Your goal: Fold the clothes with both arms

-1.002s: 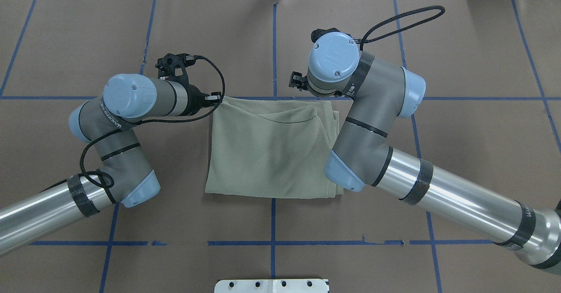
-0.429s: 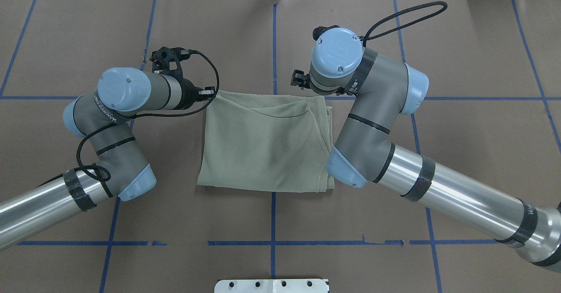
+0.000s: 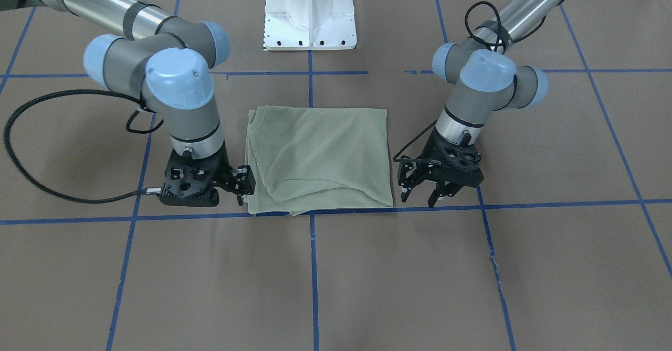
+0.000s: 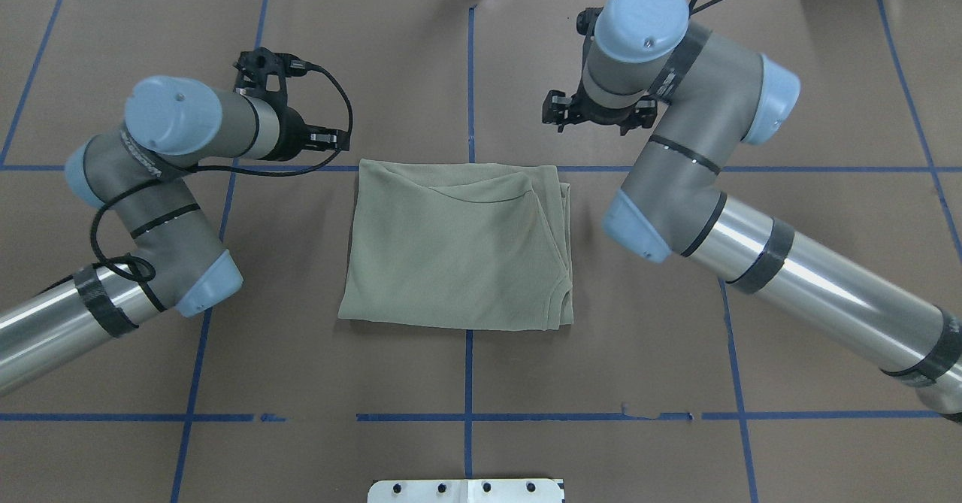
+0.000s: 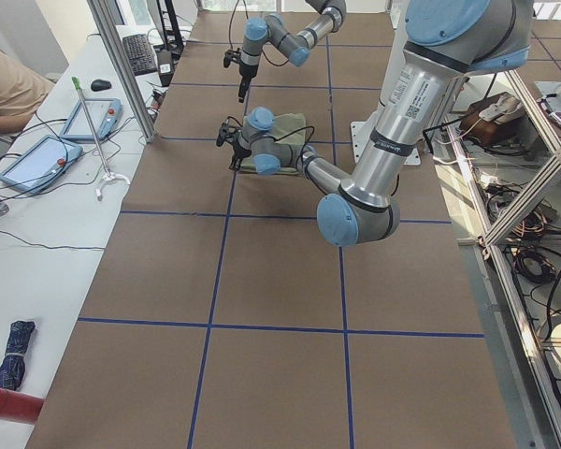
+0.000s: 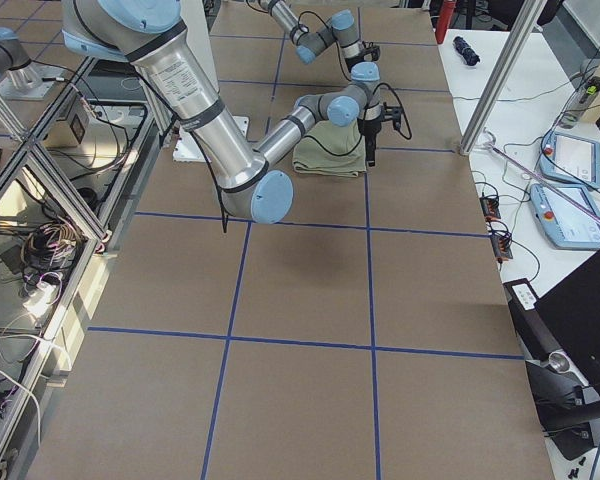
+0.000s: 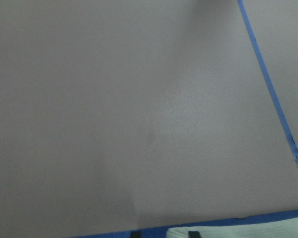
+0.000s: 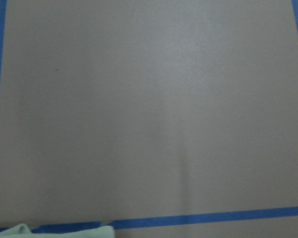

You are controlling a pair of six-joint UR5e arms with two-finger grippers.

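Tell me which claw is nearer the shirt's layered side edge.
Right. The right claw sits beside the layered edge, at its end farthest from the robot; the left claw is off the opposite side, with the whole shirt between.

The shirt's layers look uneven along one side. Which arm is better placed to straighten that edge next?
Probably the right: the uneven edge lies on its side, the right gripper beside it; the left gripper is across the shirt.

the sage-green folded knit shirt [image 4: 451, 251] lies centred on the brown paper-covered table [image 4: 466, 74], far edge along a blue tape line [image 4: 676, 168]. the black two-finger left gripper [image 3: 420, 192] sits off its far-left corner, the black two-finger right gripper [image 3: 244, 184] off its far-right corner.
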